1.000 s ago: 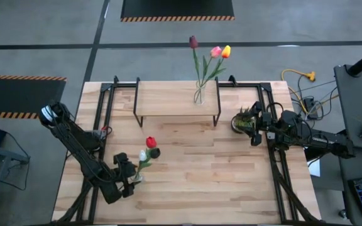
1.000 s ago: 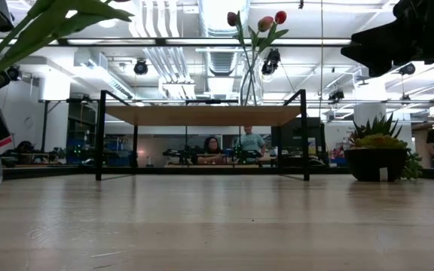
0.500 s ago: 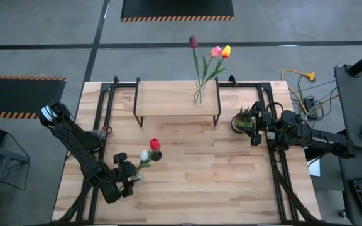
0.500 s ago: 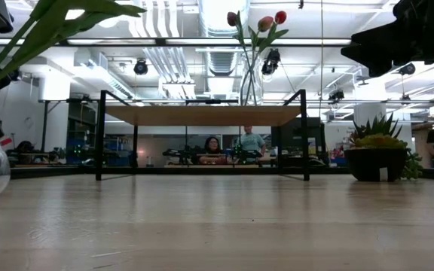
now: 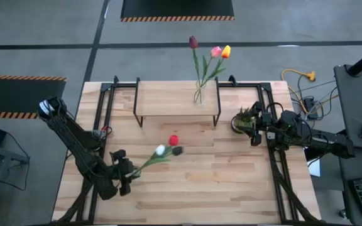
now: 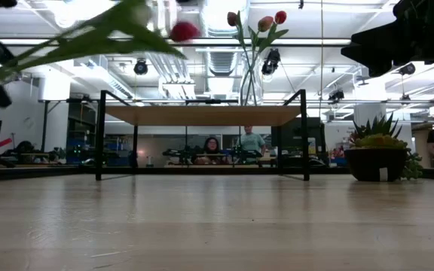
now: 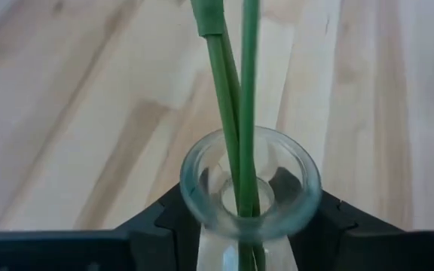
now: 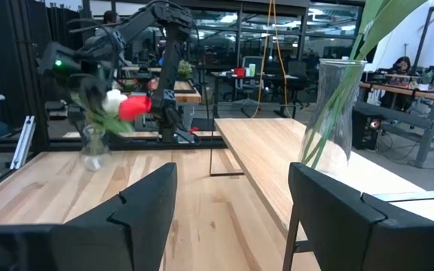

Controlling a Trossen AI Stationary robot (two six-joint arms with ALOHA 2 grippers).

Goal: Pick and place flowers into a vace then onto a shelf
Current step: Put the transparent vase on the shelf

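We see a light wood table point(image 5: 231, 169) and a shelf point(image 5: 168, 100) of same pale wood on black legs. The tulips point(image 5: 168, 147) are red, white and dark, with green stems. The vase point(image 7: 251, 188) is clear glass.

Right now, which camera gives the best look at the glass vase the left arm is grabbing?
The left wrist view: the vase sits between that gripper's dark fingers, rim and stems clear. From above it is mostly hidden by the left gripper; the low view cuts it off; the right wrist view shows it small and blurred.
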